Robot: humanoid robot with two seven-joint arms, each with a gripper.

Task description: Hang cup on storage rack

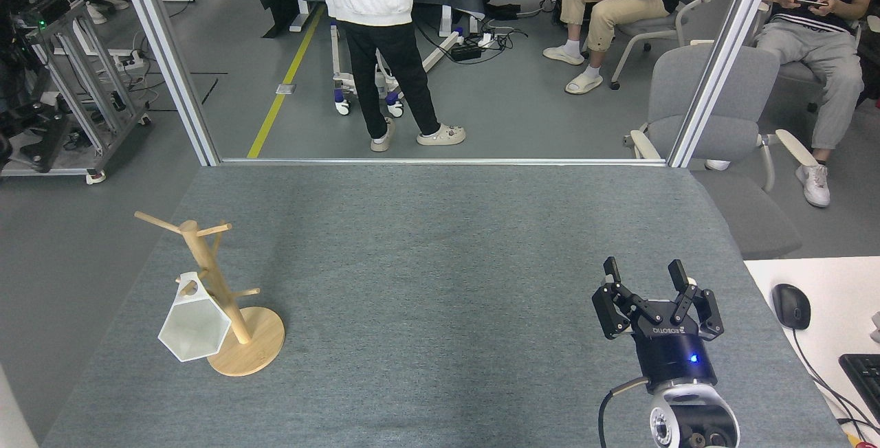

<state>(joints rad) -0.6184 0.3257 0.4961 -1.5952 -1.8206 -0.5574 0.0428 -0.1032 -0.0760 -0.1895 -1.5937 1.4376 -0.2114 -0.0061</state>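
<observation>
Cup (194, 328) hangs on the storage rack (220, 297) at the left side of the worktop (426, 283). Its small handle is looped over one of the lower pegs on the left of the post, and the white faceted body dangles below, tilted, with its hexagonal rim facing outward toward the viewer and down. The cup's lower edge sits just beside the rack's round disc base, overlapping it in this view; whether it touches the base cannot be told.

Rack stands upright on its disc base, post leaning slightly in the view. Two upper pegs spread left and right near the top; another short peg points right, lower down. All pegs except the one with the cup are bare.

Right gripper (646, 273) is over the right front of the worktop, well apart from the rack, pointing away from the viewer. Its fingers (610, 269) are spread apart with nothing between them. A blue light shows on the wrist body.

Left gripper is partly in the frame, at the left edge.

Grey fabric covers the worktop. A white desk (825, 310) with a dark mouse (790, 306) and a keyboard corner (863, 376) adjoins at the right. Beyond the far edge, one person (378, 42) stands and two others sit on chairs.
</observation>
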